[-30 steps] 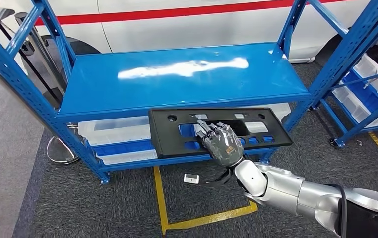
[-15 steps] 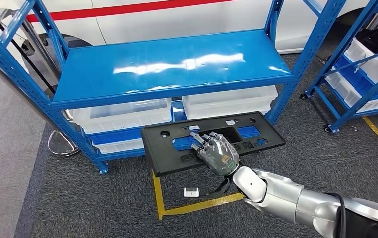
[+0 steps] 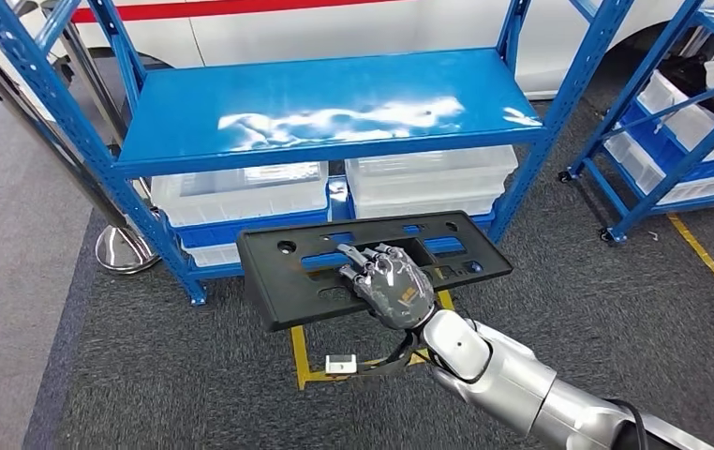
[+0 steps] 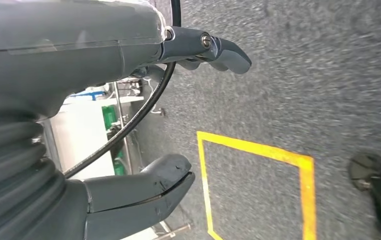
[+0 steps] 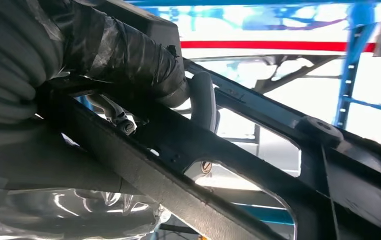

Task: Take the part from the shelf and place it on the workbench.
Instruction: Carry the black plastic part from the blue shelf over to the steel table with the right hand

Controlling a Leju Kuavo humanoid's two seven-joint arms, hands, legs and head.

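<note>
Currently clamped with the right hand (image 3: 393, 286) around the near middle of a long black plastic panel with rectangular cutouts (image 3: 288, 272), fingers lying across its top face beside the central opening and the thumb pressed to a bar on its underside. Held roughly level in the air, off and in front of the blue metal shelf rack (image 3: 325, 103), lower than its glossy top deck and about level with the clear plastic bins (image 3: 241, 192) stored beneath. Left hand (image 4: 128, 55) hanging with fingers apart, holding nothing, above grey carpet.

Likely mid-carry, with the placing on the workbench not yet done.

Risks from here:
- Single grip at the centre of a wide, thin piece, so prone to see-sawing or twisting out of the fingers on any quick turn.
- Long ends reaching far to either side, so apt to clip a front upright of the rack if swung while this near to it.
- Could also catch the second blue rack (image 3: 672, 141), standing off to the right of the first.
- Possibly some snagging from the dark cable looping under the wrist.

Room to move: open carpet on the near side of the rack, marked by yellow floor tape (image 3: 302, 361). Chrome post base (image 3: 124, 248) by the rack's left front leg. White vehicle with a red stripe (image 3: 288, 28) behind the rack, closing that way off.
</note>
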